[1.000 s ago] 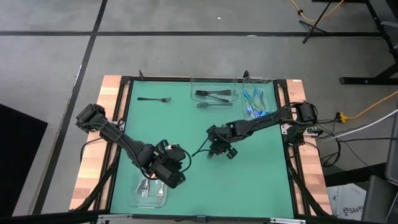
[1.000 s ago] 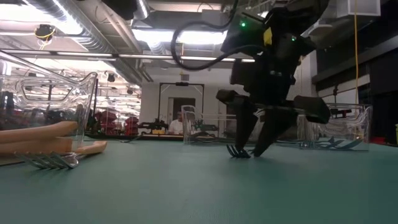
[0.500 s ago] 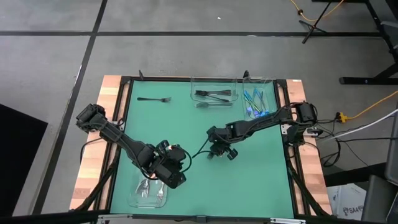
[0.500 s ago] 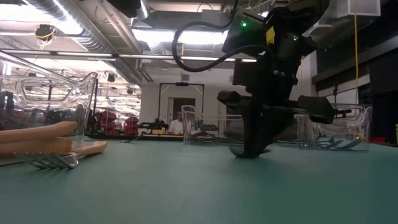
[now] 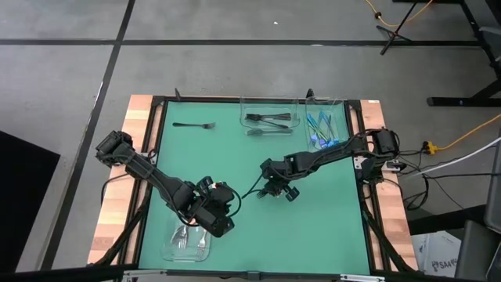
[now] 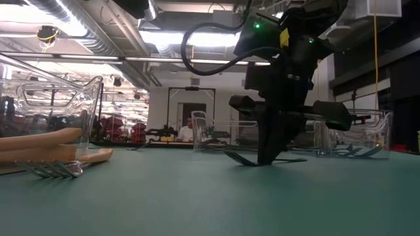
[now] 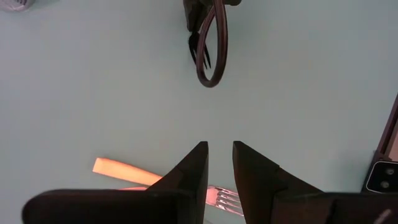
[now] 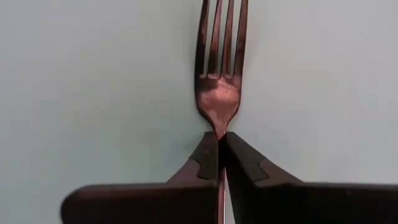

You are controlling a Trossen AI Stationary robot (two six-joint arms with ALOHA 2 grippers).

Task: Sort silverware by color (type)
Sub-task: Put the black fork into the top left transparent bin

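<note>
Here, from left to right: the left gripper [image 5: 213, 220] hangs over the near-left tray [image 5: 167, 248], its fingers [image 7: 193, 171] a narrow gap apart and holding nothing, with orange-handled forks [image 7: 163, 182] lying below; a lone black fork [image 5: 194, 124] rests at the far left of the table [image 5: 329, 227]; mid-table, the right gripper [image 5: 270, 190] has its fingers [image 8: 208, 158] pinched on the neck of another black fork [image 8: 220, 62], just behind the tines; farther back sit a tray of black pieces [image 5: 268, 121] and, to its right, one of blue pieces [image 5: 321, 130].

The pinch is on a thin neck, far from the handle's weight — on a lift the fork could pivot or slip out and drop back to the table; the tines look close to the surface, so dragging might snag them.

The low view shows a dark sliver at the table; the fork is still on the table.
</note>
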